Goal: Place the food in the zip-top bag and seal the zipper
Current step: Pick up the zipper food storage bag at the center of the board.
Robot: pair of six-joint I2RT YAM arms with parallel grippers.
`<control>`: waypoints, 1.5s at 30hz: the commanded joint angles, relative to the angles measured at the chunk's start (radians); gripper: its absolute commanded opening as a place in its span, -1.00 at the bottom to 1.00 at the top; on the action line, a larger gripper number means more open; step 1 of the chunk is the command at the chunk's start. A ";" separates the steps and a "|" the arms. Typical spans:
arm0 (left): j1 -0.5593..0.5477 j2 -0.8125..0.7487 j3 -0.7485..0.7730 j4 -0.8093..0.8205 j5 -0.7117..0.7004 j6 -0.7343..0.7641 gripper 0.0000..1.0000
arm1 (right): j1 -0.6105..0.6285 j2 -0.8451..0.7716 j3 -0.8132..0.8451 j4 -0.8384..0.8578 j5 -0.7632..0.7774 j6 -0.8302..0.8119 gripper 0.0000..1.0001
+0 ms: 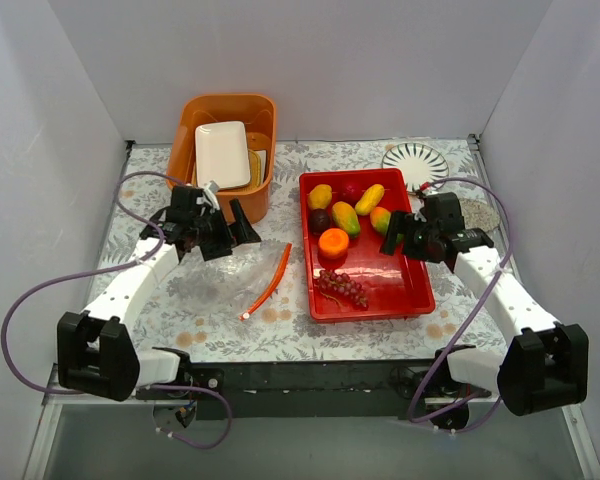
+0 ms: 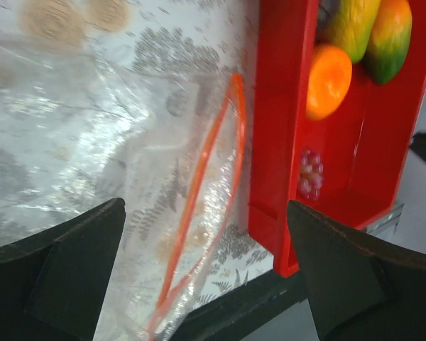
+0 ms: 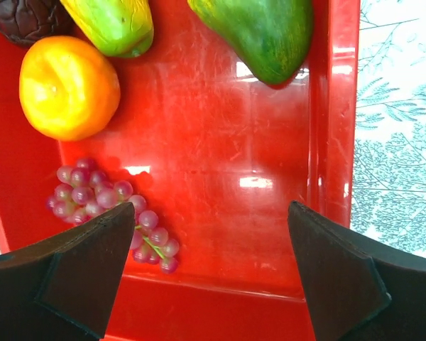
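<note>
The clear zip-top bag [image 1: 220,278] [image 2: 85,142] lies flat on the patterned cloth, left of the red tray [image 1: 412,290] [image 2: 277,142] [image 3: 334,106]. Its orange-red zipper [image 1: 269,280] [image 2: 199,192] gapes slightly on the tray side. All the food is in the tray: several mangoes [image 1: 345,217] [image 3: 259,32], an orange [image 1: 333,242] [image 2: 328,79] [image 3: 69,87], dark round fruits [image 1: 351,190] and grapes [image 1: 342,288] [image 3: 106,202]. My left gripper [image 1: 235,232] [image 2: 206,270] hovers open over the bag. My right gripper [image 1: 395,236] [image 3: 211,273] hangs open over the tray's near right floor, beside the grapes.
An orange tub [image 1: 192,130] holding a white dish [image 1: 222,153] stands at the back left. A striped plate [image 1: 415,158] sits behind the tray. The table's black near edge [image 1: 310,378] runs just below bag and tray. White walls close in three sides.
</note>
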 commanded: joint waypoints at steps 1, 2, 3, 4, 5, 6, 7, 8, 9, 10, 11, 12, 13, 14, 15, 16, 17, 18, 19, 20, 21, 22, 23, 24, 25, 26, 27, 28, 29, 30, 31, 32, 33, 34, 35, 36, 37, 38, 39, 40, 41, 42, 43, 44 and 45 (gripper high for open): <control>-0.149 -0.044 0.064 -0.077 -0.175 0.018 0.96 | -0.004 0.043 0.097 0.010 -0.020 0.054 0.89; -0.184 -0.049 0.073 -0.091 -0.200 0.018 0.96 | -0.004 0.045 0.101 0.013 -0.026 0.058 0.88; -0.201 -0.053 0.076 -0.099 -0.233 0.015 0.96 | -0.004 0.047 0.106 0.016 -0.038 0.058 0.86; -0.215 -0.058 0.082 -0.110 -0.294 0.006 0.96 | -0.005 0.047 0.109 0.025 -0.044 0.051 0.86; -0.239 -0.069 0.091 -0.128 -0.328 -0.002 0.96 | -0.004 0.045 0.111 0.027 -0.047 0.042 0.85; -0.249 -0.075 0.091 -0.133 -0.350 -0.008 0.96 | -0.004 0.045 0.117 0.025 -0.052 0.032 0.84; -0.256 -0.079 0.087 -0.136 -0.362 -0.020 0.96 | -0.004 0.050 0.139 0.004 -0.055 0.019 0.84; -0.281 -0.085 0.087 -0.136 -0.379 -0.043 0.91 | -0.004 0.053 0.149 -0.010 -0.056 -0.006 0.83; -0.299 -0.085 0.087 -0.136 -0.381 -0.056 0.88 | -0.004 0.053 0.158 -0.021 -0.055 -0.018 0.83; -0.322 -0.079 0.090 -0.136 -0.407 -0.068 0.86 | -0.004 0.050 0.163 -0.027 -0.055 -0.027 0.83; -0.376 -0.070 0.096 -0.139 -0.428 -0.086 0.82 | -0.005 0.047 0.164 -0.029 -0.055 -0.043 0.83; -0.402 -0.038 0.116 -0.140 -0.438 -0.092 0.78 | -0.004 0.039 0.164 -0.027 -0.058 -0.047 0.83; -0.431 -0.020 0.125 -0.142 -0.448 -0.099 0.78 | -0.004 0.034 0.163 -0.027 -0.060 -0.052 0.83; -0.477 0.000 0.136 -0.153 -0.483 -0.112 0.76 | -0.004 0.031 0.160 -0.022 -0.061 -0.057 0.83; -0.499 0.047 0.153 -0.162 -0.500 -0.114 0.75 | -0.004 0.025 0.158 -0.021 -0.075 -0.057 0.83; -0.520 0.066 0.160 -0.171 -0.513 -0.115 0.75 | -0.005 0.024 0.157 -0.019 -0.086 -0.054 0.83; -0.554 0.089 0.168 -0.179 -0.523 -0.117 0.74 | -0.004 0.022 0.150 -0.010 -0.107 -0.055 0.83; -0.569 0.121 0.174 -0.189 -0.542 -0.120 0.72 | -0.004 0.016 0.144 -0.006 -0.119 -0.049 0.83; -0.586 0.135 0.179 -0.199 -0.556 -0.120 0.73 | -0.004 0.013 0.138 -0.002 -0.127 -0.046 0.83; -0.608 0.148 0.179 -0.218 -0.569 -0.120 0.72 | -0.004 0.010 0.128 0.002 -0.132 -0.043 0.83; -0.615 0.155 0.174 -0.229 -0.611 -0.125 0.72 | -0.004 0.007 0.124 0.008 -0.151 -0.040 0.83; -0.622 0.171 0.159 -0.237 -0.631 -0.125 0.72 | -0.002 0.005 0.121 0.010 -0.158 -0.041 0.83; -0.626 0.177 0.151 -0.242 -0.646 -0.123 0.71 | -0.002 0.005 0.118 0.010 -0.162 -0.041 0.83; -0.626 0.184 0.150 -0.249 -0.674 -0.123 0.71 | -0.002 0.004 0.114 0.010 -0.164 -0.040 0.83; -0.631 0.198 0.150 -0.254 -0.684 -0.123 0.65 | -0.002 0.004 0.111 0.011 -0.167 -0.040 0.83; -0.634 0.203 0.150 -0.252 -0.695 -0.122 0.61 | -0.004 0.002 0.109 0.013 -0.170 -0.040 0.83; -0.637 0.207 0.150 -0.248 -0.706 -0.119 0.61 | -0.002 0.004 0.104 0.014 -0.175 -0.037 0.83; -0.648 0.217 0.153 -0.242 -0.727 -0.116 0.60 | -0.004 0.004 0.101 0.019 -0.179 -0.037 0.83; -0.651 0.223 0.162 -0.239 -0.738 -0.112 0.60 | -0.004 0.004 0.101 0.021 -0.185 -0.035 0.83; -0.658 0.230 0.168 -0.239 -0.753 -0.112 0.59 | -0.002 0.002 0.097 0.021 -0.187 -0.032 0.83; -0.672 0.240 0.174 -0.240 -0.779 -0.109 0.59 | -0.002 0.004 0.095 0.022 -0.188 -0.031 0.82; -0.681 0.256 0.186 -0.239 -0.793 -0.109 0.56 | -0.002 0.002 0.092 0.024 -0.188 -0.031 0.82; -0.691 0.267 0.188 -0.240 -0.815 -0.108 0.55 | -0.002 -0.002 0.088 0.022 -0.190 -0.031 0.82; -0.709 0.275 0.190 -0.237 -0.832 -0.111 0.55 | -0.002 -0.002 0.084 0.022 -0.188 -0.029 0.82; -0.717 0.296 0.187 -0.237 -0.867 -0.111 0.55 | -0.002 -0.004 0.083 0.022 -0.190 -0.029 0.82; -0.724 0.307 0.187 -0.239 -0.882 -0.111 0.55 | -0.002 -0.010 0.081 0.019 -0.188 -0.031 0.82; -0.744 0.316 0.188 -0.239 -0.893 -0.112 0.54 | -0.002 -0.010 0.075 0.021 -0.188 -0.029 0.82; -0.752 0.326 0.187 -0.239 -0.930 -0.111 0.52 | -0.001 -0.013 0.072 0.021 -0.185 -0.031 0.82; -0.760 0.341 0.184 -0.239 -0.947 -0.109 0.47 | -0.001 -0.018 0.069 0.021 -0.185 -0.029 0.82; -0.769 0.350 0.182 -0.240 -0.964 -0.109 0.47 | -0.001 -0.019 0.066 0.021 -0.184 -0.031 0.82; -0.772 0.355 0.182 -0.243 -0.988 -0.111 0.45 | -0.002 -0.022 0.058 0.021 -0.184 -0.029 0.82; -0.772 0.367 0.183 -0.246 -1.007 -0.122 0.37 | -0.001 -0.024 0.055 0.021 -0.184 -0.029 0.82; -0.775 0.372 0.179 -0.249 -1.020 -0.125 0.31 | -0.001 -0.024 0.052 0.022 -0.184 -0.029 0.82; -0.775 0.375 0.174 -0.252 -1.031 -0.131 0.26 | -0.002 -0.024 0.049 0.022 -0.181 -0.026 0.82; -0.776 0.379 0.173 -0.255 -1.053 -0.141 0.21 | -0.002 -0.022 0.049 0.021 -0.181 -0.027 0.82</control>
